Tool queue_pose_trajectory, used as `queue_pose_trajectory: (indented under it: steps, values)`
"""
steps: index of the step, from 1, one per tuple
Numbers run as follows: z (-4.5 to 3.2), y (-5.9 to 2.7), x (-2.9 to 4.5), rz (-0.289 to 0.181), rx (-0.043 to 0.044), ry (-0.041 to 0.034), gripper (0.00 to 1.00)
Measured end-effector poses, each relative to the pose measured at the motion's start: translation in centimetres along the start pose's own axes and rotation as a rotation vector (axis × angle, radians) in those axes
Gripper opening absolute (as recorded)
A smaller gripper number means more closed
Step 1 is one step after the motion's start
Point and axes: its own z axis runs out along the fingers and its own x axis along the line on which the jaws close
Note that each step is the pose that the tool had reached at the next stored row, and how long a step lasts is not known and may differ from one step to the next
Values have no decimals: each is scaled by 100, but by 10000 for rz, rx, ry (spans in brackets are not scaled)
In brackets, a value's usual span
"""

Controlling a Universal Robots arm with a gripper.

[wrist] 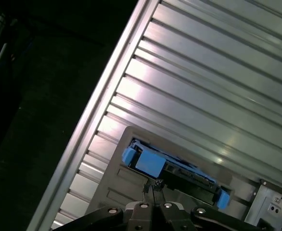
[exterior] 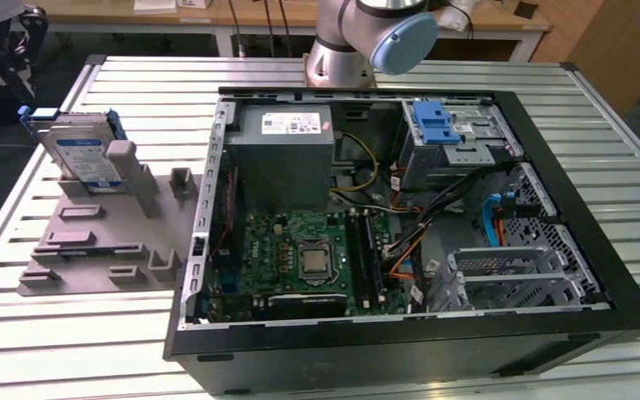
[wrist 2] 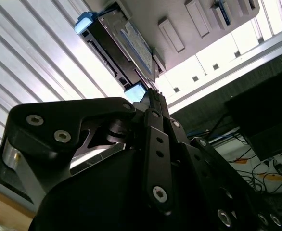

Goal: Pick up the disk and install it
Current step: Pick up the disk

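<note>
The disk stands on edge in a slot of the grey fixture, at the exterior view's left beside the computer case. It is silver with a white-and-blue label and blue rails. In both wrist views my gripper hovers a short way off the disk, apart from it. Its two black fingers are pressed together with nothing between them. In the second wrist view the gripper points at the blue rail end of the disk. The arm's base stands behind the case.
The open black computer case lies on the slatted metal table. Inside are a grey power-supply box, a motherboard, a blue latch on a metal cage, loose cables and a silver drive cage.
</note>
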Motion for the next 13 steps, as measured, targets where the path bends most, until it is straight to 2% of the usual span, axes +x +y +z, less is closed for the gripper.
queue_pose_trajectory:
  steps: [13]
  values:
    - [0,0,0,-482,-9,21,11]
